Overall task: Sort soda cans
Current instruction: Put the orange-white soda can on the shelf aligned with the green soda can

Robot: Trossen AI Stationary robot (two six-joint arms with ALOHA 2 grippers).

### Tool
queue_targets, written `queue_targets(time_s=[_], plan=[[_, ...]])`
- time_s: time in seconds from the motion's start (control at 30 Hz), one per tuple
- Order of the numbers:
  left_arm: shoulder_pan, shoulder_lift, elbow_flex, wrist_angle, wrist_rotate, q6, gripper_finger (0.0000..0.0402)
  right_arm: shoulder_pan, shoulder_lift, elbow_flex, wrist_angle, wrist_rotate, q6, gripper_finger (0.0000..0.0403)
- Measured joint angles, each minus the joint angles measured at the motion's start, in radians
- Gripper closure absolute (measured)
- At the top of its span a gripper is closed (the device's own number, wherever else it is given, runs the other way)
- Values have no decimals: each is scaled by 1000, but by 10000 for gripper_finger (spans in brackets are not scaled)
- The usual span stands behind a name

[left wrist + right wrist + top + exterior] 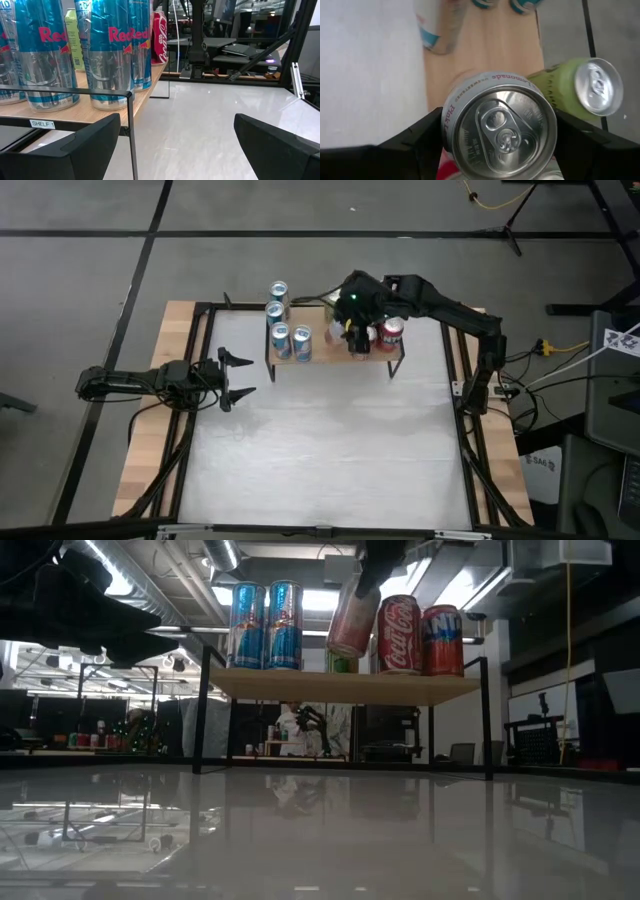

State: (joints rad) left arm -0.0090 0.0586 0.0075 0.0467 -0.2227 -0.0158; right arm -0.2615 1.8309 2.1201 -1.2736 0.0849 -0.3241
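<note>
White table (330, 450) carries a shelf (335, 360) at its far edge; blue cans (289, 340) occupy the shelf's left end. Left gripper (243, 376) waits spread near the table's left edge. Low view: pink can (352, 618) hangs tilted above the shelf beside red cans (420, 637). Right wrist view: right gripper (497, 137) pinches the pink can; green can (580, 87) is adjacent.

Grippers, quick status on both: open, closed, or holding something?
Left gripper: open, empty, waiting beside the shelf.
Right gripper: closed on a pink lemonade can, tilted above the shelf.
</note>
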Motion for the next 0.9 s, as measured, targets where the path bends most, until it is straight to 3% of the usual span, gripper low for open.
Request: queue_targets(time_s=[0.43, 0.9], plan=[[0, 0, 0, 0, 0, 0, 15, -77, 7, 0, 28, -59, -27, 116], [0, 0, 0, 0, -1, 0, 15, -79, 72, -1, 13, -39, -86, 116]])
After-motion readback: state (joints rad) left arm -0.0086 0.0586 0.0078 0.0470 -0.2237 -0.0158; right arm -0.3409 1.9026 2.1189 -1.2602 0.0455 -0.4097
